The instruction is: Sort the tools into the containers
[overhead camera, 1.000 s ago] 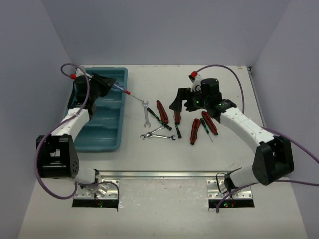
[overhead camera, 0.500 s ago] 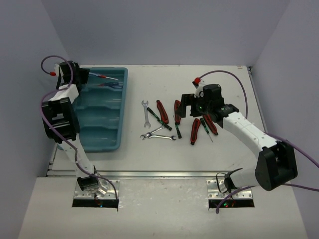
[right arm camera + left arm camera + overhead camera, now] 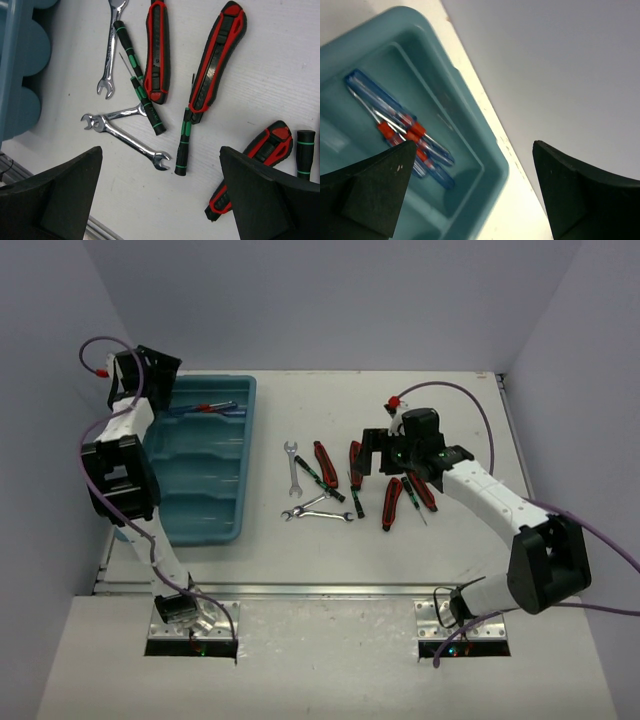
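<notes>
The teal tray (image 3: 203, 502) stands at the left, and blue and red screwdrivers (image 3: 207, 408) lie in its farthest compartment. My left gripper (image 3: 165, 380) hangs open at the tray's far left corner. In the left wrist view it (image 3: 474, 150) is empty above the rim (image 3: 492, 167), with the screwdrivers (image 3: 402, 131) below. The right gripper (image 3: 368, 462) hovers open over the loose tools. In the right wrist view it (image 3: 158, 152) holds nothing. Beneath it lie crossed wrenches (image 3: 127, 137), a third wrench (image 3: 107, 60), red-and-black handled tools (image 3: 157, 50), and black-green screwdrivers (image 3: 182, 150).
The loose tools (image 3: 340, 485) lie clustered mid-table between the tray and the right arm. Grey walls close in the table on three sides. A metal rail (image 3: 320, 590) runs along the near edge. The right arm's purple cable (image 3: 455, 390) loops above the table's back.
The left arm swung from over the tray to its far left corner and opened, leaving a blue and red screwdriver in the far compartment. The right gripper shifted slightly right.
</notes>
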You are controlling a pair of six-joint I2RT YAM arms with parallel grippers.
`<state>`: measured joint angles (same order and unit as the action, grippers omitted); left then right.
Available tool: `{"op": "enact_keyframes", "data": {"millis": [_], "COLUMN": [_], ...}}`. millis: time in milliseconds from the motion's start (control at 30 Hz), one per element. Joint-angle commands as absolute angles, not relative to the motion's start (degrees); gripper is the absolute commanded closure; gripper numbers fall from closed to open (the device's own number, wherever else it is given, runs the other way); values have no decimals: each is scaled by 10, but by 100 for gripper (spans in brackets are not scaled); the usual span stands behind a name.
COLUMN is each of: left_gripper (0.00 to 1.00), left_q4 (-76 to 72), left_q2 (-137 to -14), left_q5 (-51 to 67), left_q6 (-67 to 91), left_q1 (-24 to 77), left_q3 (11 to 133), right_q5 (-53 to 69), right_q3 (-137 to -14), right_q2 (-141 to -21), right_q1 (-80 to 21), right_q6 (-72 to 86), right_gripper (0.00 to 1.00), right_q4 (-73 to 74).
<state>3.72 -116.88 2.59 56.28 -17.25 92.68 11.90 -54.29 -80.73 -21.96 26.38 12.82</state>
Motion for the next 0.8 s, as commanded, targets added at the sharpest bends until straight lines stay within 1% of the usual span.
{"op": "enact_keyframes", "data": {"millis": [0, 67, 100, 167, 200, 267, 333, 400, 433, 567, 667, 767], "left_gripper": [0, 0, 0, 0, 0, 0, 0, 0, 0, 0, 0, 0], "left_q4": [75, 77, 77, 81, 82, 89, 111, 135, 147, 209, 280, 306], "left_q2": [-1023, -943, -910, -808, -776, -674, -623, -571, -546, -488, -464, -442], "left_q5": [60, 88, 90, 93, 73, 35, 1, -8, -4, -3, -3, -16], "left_q6": [497, 470, 454, 405, 388, 340, 323, 311, 309, 268, 231, 189], "left_q1": [-150, -129, -127, -91, -54, 7, 69, 92, 105, 146, 150, 150], "left_q3": [942, 879, 872, 791, 738, 660, 589, 550, 528, 508, 524, 515], "right_q5": [69, 42, 28, 15, 19, -2, -67, -89, -81, -47, -52, -64], "right_q3": [-597, -621, -624, -652, -676, -720, -751, -754, -759, -831, -886, -924], "right_q2": [-833, -857, -860, -892, -917, -956, -984, -1009, -1018, -1097, -1162, -1211], "right_q1": [-221, -220, -220, -221, -220, -221, -223, -224, -224, -231, -242, -246], "right_q6": [315, 328, 332, 325, 314, 292, 284, 276, 274, 270, 262, 259], "right_gripper": [1, 1, 1, 1, 1, 1, 1, 2, 3, 13, 18, 21], "right_q4": [138, 171, 174, 199, 218, 264, 305, 303, 294, 308, 320, 322]}}
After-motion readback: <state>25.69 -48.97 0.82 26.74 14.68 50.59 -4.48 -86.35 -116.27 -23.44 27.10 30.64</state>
